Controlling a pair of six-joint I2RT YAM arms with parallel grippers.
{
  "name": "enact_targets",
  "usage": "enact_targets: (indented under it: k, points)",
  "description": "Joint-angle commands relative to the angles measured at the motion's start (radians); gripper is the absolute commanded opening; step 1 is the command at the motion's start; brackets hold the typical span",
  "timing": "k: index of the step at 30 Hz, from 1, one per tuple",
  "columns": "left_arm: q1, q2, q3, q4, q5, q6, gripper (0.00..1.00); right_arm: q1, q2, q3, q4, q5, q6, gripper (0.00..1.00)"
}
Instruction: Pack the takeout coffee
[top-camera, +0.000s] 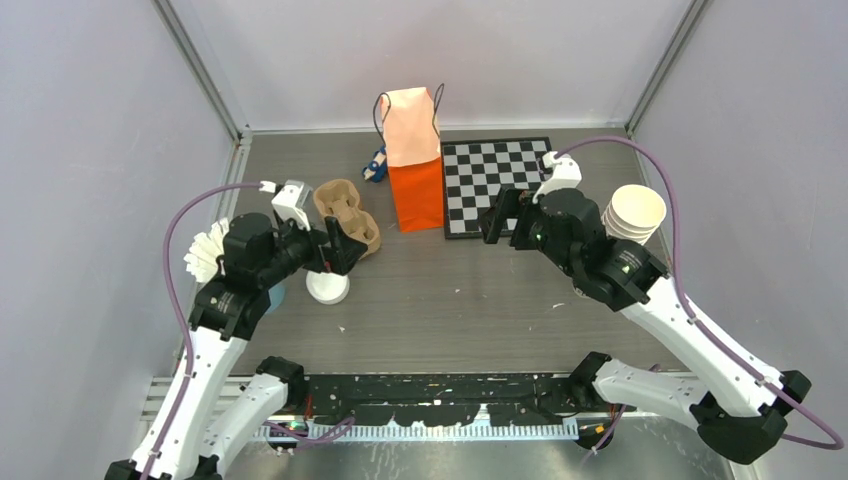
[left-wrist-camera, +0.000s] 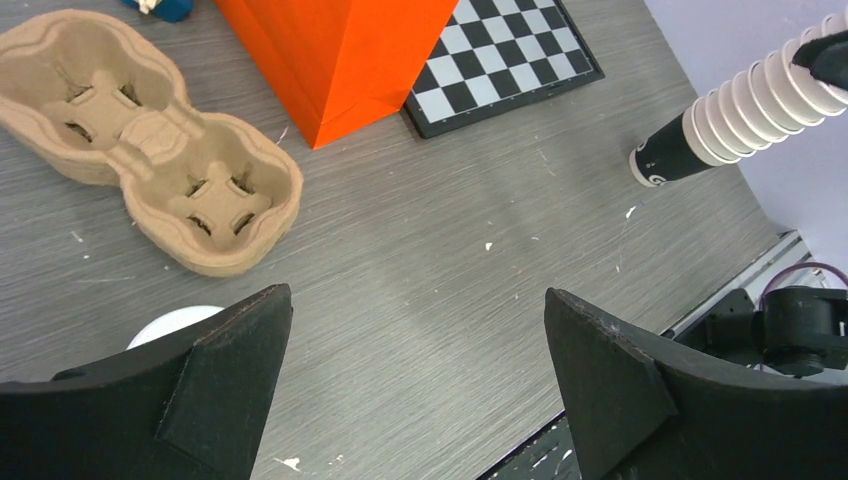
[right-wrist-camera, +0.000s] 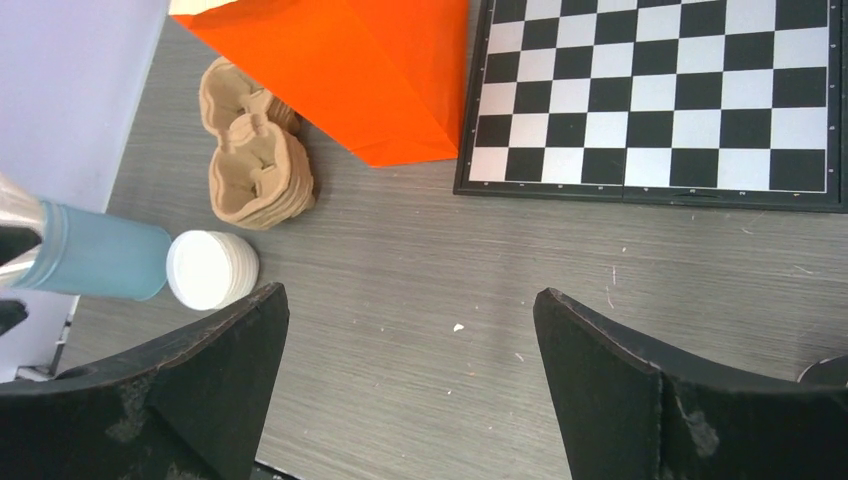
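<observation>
Because the tall orange paper bag (top-camera: 418, 185) is the biggest thing on the table and the place the drink must go, we place everything else from it. On its right lies the flat black-and-white chessboard (top-camera: 495, 180), with the right gripper (right-wrist-camera: 410, 292) hanging over that board's near edge. Its jaws are spread wide and it carries nothing. Left of the bag sits the brown moulded-pulp cup carrier (top-camera: 347, 213). Far to the bag's right, past the board, is the tall stack of lidless white paper cups (top-camera: 633, 213).

Near and to the left of the bag stands a short stack of white cup lids. We judge it upright, though from above only its round top shows. A blue cylindrical tumbler (right-wrist-camera: 100, 262) stands just beside the lids, on the side away from the bag.

Hovering almost over the lids, the left gripper (left-wrist-camera: 417, 293) is also fully spread and empty. We judge the left arm much the nearer. The carrier lies between lids and bag, and the bag's high rim will need clearing.
</observation>
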Motion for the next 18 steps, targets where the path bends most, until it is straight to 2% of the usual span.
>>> enact_targets:
  k: [1,11,18]
  points:
    - [-0.003,-0.049,-0.036,-0.001,-0.037,0.034,0.99,0.005,0.076,0.045,0.08,0.063,0.012,0.96]
    - [-0.003,-0.072,-0.093,-0.005,-0.018,0.029,0.98,0.004,0.37,0.256,0.133,0.053,-0.032,0.93]
    - [-0.005,-0.097,-0.11,-0.012,-0.029,0.035,0.97,0.004,0.491,0.385,0.111,0.018,-0.066,0.83]
